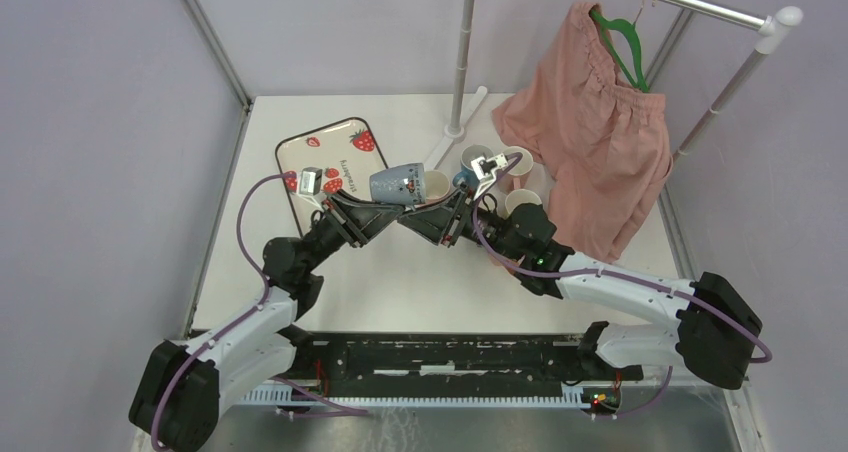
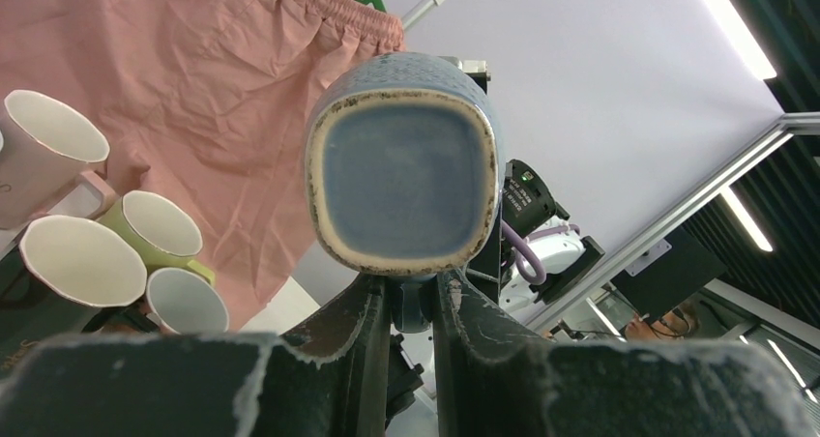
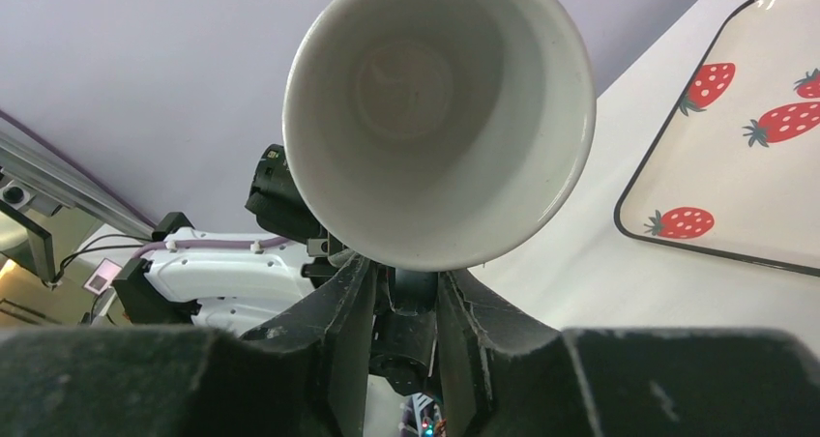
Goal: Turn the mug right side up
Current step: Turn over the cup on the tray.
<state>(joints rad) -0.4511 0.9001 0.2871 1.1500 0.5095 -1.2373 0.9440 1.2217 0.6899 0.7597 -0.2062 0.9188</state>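
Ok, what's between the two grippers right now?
The blue mug, held on its side: base toward the left gripper, mouth toward the right gripper. The top view shows it.

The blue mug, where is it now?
Top view, centre: the blue mug is sideways in the left claw, mouth toward the right claw, right of the strawberry tray.

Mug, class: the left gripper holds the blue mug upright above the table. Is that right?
No. The blue mug lies on its side, not upright, as the top external view shows; the left gripper does hold it above the table.
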